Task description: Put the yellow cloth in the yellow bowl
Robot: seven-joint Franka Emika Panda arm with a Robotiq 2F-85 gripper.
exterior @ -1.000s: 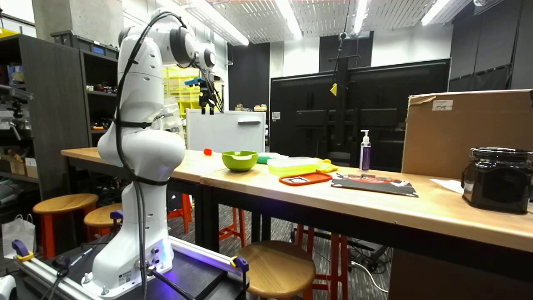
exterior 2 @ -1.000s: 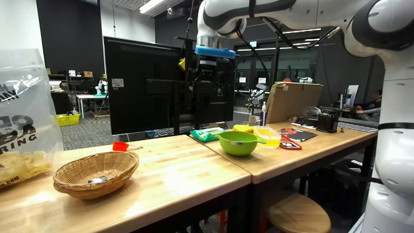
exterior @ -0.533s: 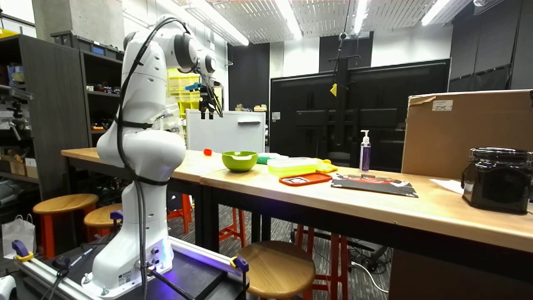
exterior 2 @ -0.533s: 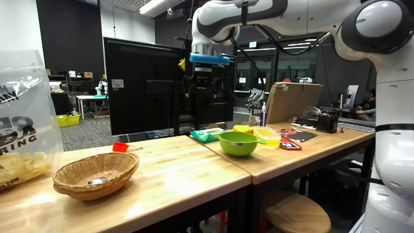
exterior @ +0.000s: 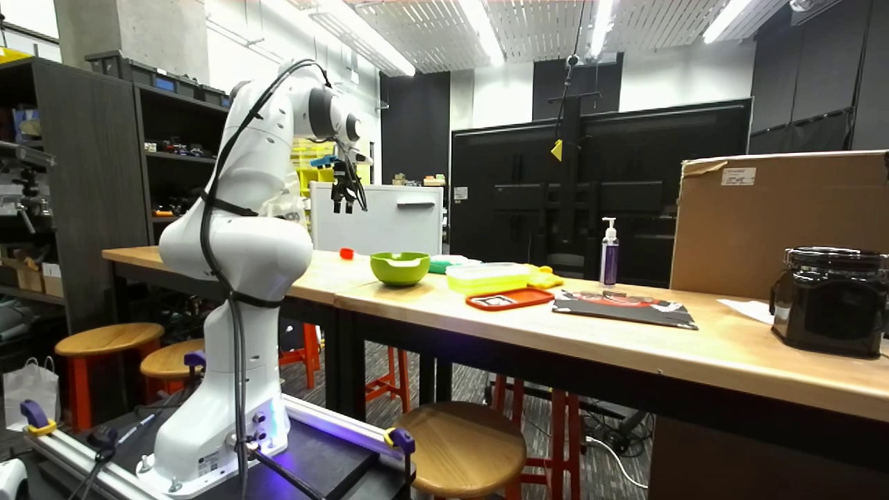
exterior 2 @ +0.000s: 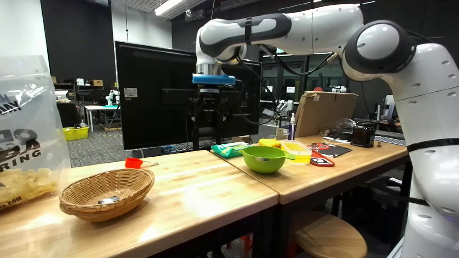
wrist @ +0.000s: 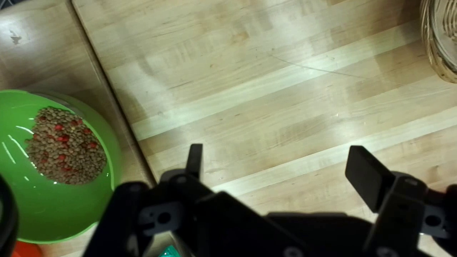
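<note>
Cloth (exterior 2: 269, 142), bright yellow and bunched, lies on the wooden table (exterior 2: 301, 174) beyond the lime-green bowl (exterior 2: 264, 161) and close beside a translucent yellow plastic tub (exterior: 488, 279); whether cloth and tub touch cannot be told from here. The gripper (wrist: 277, 162) hangs well above the adjoining table (exterior 2: 222, 179), its jaws spread wide with nothing between them. The bowl, taken to be the task's yellow one, holds loose brown, lentil-like grains (wrist: 68, 150) flecked with red. Judged by eye, the fabric should prove light, limp, hard to damage and not slippery. A raised fold, pinched from above on the side away from the tub, offers the surest hold; a shallow bite on a flatter part may slide off. Being soft, the cloth is likely to trail below the grip, so a hanging edge may brush the tub or disturb the grains at release.
</note>
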